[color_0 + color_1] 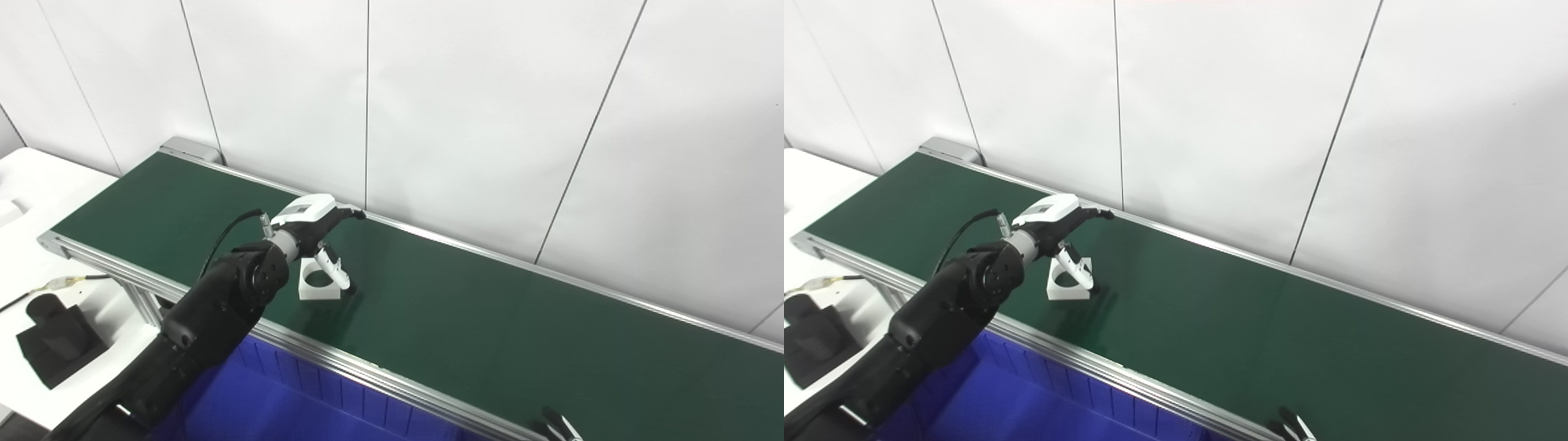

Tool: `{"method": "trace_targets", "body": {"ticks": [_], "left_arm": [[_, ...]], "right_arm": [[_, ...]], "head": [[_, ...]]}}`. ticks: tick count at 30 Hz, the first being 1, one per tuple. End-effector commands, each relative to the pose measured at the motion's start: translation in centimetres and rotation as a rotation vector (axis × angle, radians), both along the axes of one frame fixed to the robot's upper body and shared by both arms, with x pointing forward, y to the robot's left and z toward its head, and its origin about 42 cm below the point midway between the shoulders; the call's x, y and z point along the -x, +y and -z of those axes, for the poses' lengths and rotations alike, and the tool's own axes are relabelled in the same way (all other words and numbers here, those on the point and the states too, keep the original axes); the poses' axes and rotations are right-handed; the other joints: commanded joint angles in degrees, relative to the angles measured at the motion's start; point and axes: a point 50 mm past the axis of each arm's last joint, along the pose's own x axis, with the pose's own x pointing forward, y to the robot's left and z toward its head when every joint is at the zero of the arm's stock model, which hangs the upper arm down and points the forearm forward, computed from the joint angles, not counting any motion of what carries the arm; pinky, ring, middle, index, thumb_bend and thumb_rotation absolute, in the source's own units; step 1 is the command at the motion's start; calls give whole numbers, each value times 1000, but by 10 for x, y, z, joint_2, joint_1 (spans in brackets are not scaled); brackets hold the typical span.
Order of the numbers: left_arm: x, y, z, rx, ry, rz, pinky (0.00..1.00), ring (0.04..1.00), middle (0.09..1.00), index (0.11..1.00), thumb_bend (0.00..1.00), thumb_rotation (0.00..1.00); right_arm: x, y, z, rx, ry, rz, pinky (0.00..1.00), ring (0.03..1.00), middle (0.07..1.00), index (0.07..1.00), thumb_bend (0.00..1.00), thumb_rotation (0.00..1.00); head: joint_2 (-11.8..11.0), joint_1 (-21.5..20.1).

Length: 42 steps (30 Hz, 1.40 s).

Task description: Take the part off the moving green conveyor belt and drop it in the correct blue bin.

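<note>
— White plastic on green: the part (318,283), a square block with a round hole through it, lies left of centre on the belt (490,331). Where do we stand?

— Our left hand (318,236) hangs over it, fingers spread, thumb (334,266) dipping across the hole. We hold nothing yet; the hand is released, touching or just above the block, we cannot tell which.

— And the right hand?

— Only fingertips (560,425) show at the bottom edge, right of centre. We cannot tell whether it is released or clenched.

— How will the part handle?

— We judge it light, stiff and smooth, likely a printed piece. It should not crush, but it may skid on a moving belt. We would pinch across two opposite flat walls, or hook the thumb inside the hole against an outer face.

— Then?

— The bin (294,404) sits at lower left, just below the belt's near rail.
</note>
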Motion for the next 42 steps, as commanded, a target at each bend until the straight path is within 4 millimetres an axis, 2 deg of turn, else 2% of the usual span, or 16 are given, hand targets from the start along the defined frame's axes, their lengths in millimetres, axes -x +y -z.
{"method": "trace_targets", "body": {"ticks": [1, 18, 25, 39, 42], "left_arm": [[-14, 5, -25, -46, -83, -17, 882, 919, 923, 882, 913, 199], [-8, -16, 14, -68, 40, 24, 869, 899, 931, 915, 944, 223], [-7, -20, 32, -71, 68, 42, 906, 913, 929, 907, 941, 215], [-22, -18, 54, -81, 99, 32, 894, 911, 930, 893, 912, 154], [-24, -19, 63, -92, 91, 33, 852, 879, 909, 881, 906, 147]], "right_arm": [[-4, 4, -10, -24, -80, 0, 586, 718, 822, 885, 523, 693], [0, 4, -12, -37, -82, 1, 594, 724, 825, 890, 545, 702], [1, 5, -13, -36, -84, 3, 586, 718, 820, 887, 547, 706], [3, 5, -14, -37, -85, 1, 588, 723, 825, 886, 567, 719], [3, 5, -14, -39, -85, 1, 584, 725, 825, 887, 576, 723]], "head": [[1, 0], [8, -8], [9, -10], [11, -14], [12, -15]]}}
